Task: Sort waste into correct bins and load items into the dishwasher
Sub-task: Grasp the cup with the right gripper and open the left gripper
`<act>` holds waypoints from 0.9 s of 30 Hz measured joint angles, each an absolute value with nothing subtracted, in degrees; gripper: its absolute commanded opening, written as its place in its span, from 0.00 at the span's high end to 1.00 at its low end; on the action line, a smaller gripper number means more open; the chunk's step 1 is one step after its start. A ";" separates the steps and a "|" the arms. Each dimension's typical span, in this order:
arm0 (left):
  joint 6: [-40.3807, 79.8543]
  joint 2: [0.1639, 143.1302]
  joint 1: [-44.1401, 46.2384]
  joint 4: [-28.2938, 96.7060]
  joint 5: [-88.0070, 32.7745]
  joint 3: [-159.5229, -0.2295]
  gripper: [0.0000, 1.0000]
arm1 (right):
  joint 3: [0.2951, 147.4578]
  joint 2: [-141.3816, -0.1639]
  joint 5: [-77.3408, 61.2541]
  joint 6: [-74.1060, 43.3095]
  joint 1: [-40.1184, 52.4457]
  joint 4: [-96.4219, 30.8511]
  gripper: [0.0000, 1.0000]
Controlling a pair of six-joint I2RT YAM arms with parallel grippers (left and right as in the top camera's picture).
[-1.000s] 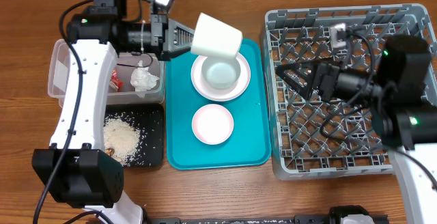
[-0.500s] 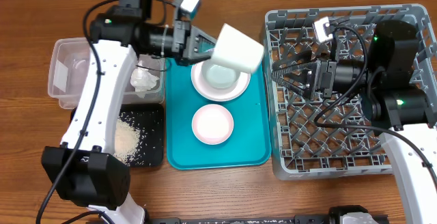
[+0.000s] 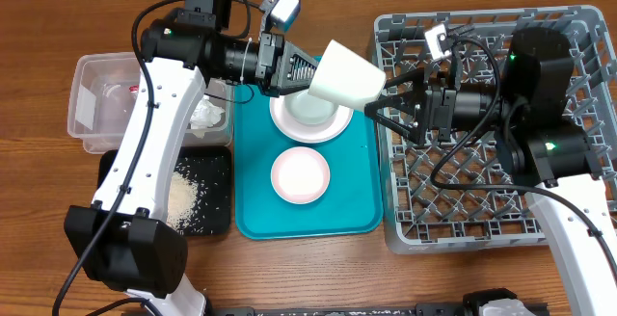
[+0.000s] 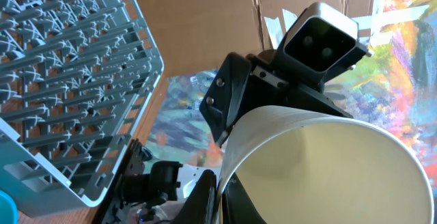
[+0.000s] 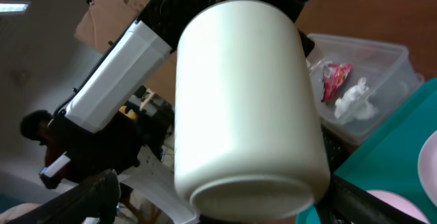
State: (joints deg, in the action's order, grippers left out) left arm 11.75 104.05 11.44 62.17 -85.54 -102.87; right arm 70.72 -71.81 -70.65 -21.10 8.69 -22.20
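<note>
Left fingers [image 3: 301,66] on cup [image 3: 349,77], base rightward

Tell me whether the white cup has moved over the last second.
Yes. The cup has moved right across the teal tray, toward the grey rack.

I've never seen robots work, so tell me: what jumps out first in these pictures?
A white cup held sideways in mid-air above the teal tray, pinched at its rim by the left gripper. The right gripper faces its base with jaws spread, at the edge of the big grey dish rack.
</note>
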 measured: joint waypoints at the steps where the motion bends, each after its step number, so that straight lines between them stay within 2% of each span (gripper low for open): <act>1: 11.75 104.05 11.55 62.17 -85.54 -102.87 0.96 | 70.72 -71.81 -70.13 -21.06 8.71 -21.87 0.11; 11: 11.75 104.05 12.03 62.17 -85.27 -102.87 0.96 | 70.72 -71.83 -67.07 -21.04 8.80 -21.56 0.17; 22: 11.57 104.05 12.03 61.69 -85.27 -102.87 0.96 | 70.72 -74.28 -66.63 -20.97 11.11 -20.88 0.18; 27: 11.57 104.05 12.03 61.71 -85.25 -102.87 0.96 | 70.72 -74.96 -66.63 -20.93 12.14 -18.59 0.24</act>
State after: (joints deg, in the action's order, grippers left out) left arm 11.57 104.05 12.03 61.71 -85.25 -102.87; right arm 70.72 -74.96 -66.63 -20.93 12.14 -18.59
